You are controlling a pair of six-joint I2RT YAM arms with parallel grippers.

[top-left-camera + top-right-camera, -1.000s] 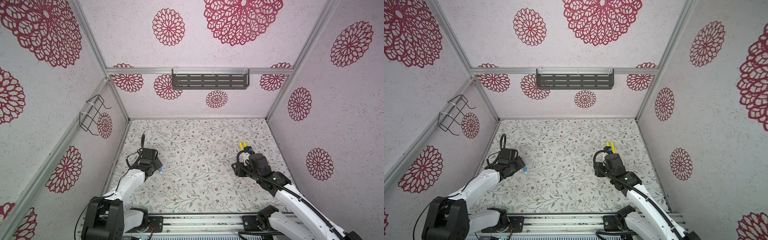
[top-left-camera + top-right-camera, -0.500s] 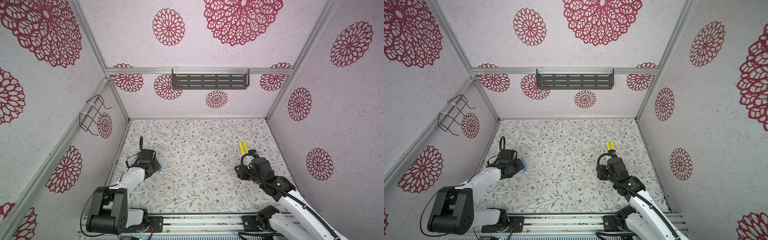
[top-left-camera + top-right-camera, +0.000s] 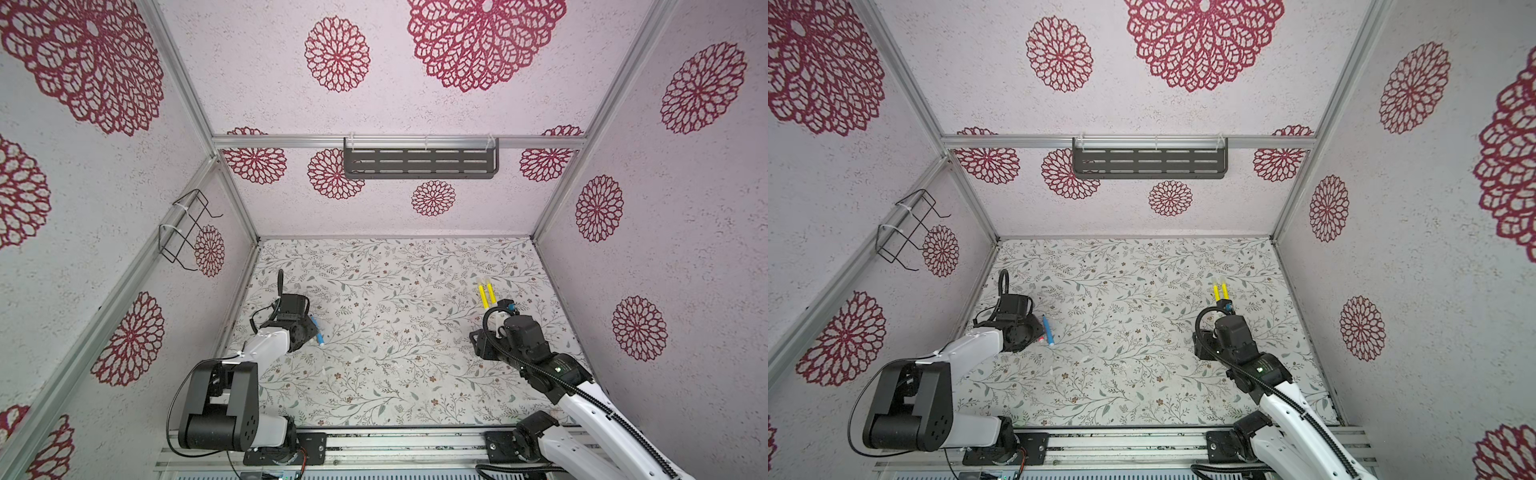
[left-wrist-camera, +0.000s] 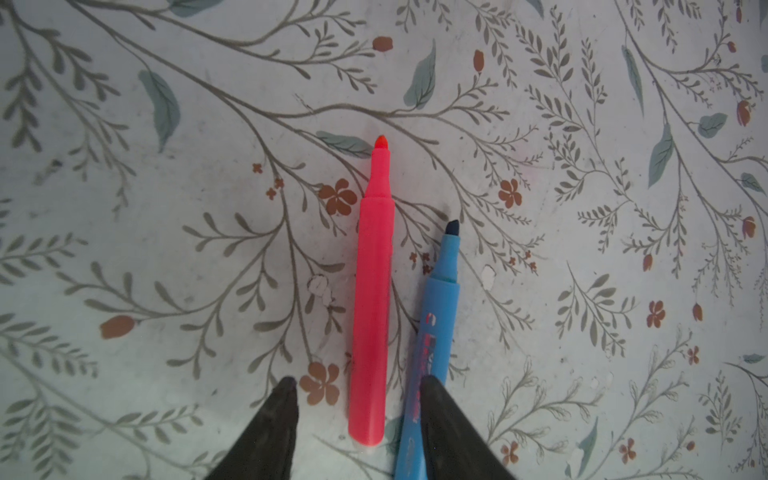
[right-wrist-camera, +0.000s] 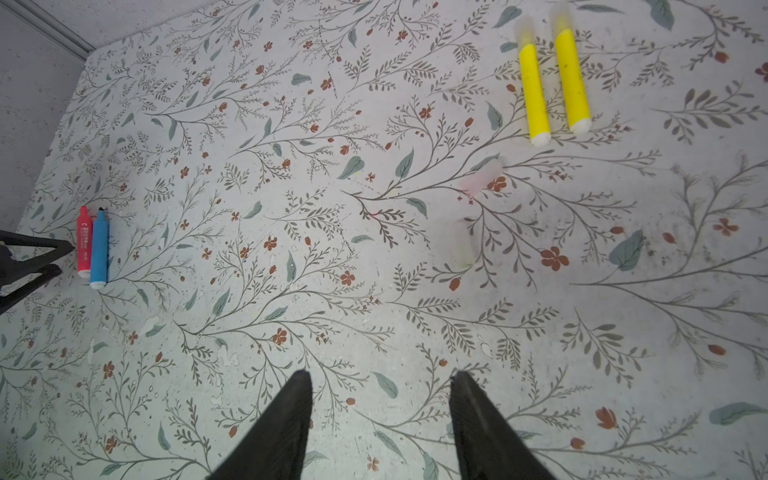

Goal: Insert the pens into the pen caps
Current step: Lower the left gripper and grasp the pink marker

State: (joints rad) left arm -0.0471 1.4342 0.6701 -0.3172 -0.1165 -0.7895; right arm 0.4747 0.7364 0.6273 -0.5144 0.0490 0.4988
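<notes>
Fingers [image 4: 282,415] of my left gripper [image 4: 358,379] have drawn closer together over the last second, but they are not yet gripping. They stand apart on either side of the pink pen [image 4: 371,299], with a clear gap on one side. The other finger sits right against the blue pen [image 4: 434,328], which lies just beside the pink one with both felt tips bare. In both top views this pair lies at the left of the table [image 5: 623,291], the blue pen [image 3: 1048,330] showing past my wrist.

My right gripper [image 5: 381,374] has eased back from the two yellow pens [image 5: 552,83]; its fingers are apart with nothing between them. The yellow pens lie side by side, and their far ends look capped, though blur keeps me from being sure. Two loose caps lie near them: a pinkish cap [image 5: 484,178] and a paler cap [image 5: 465,245].

I judge the pink pen is next. If I close as I am, the blue pen may be pushed or caught too.
</notes>
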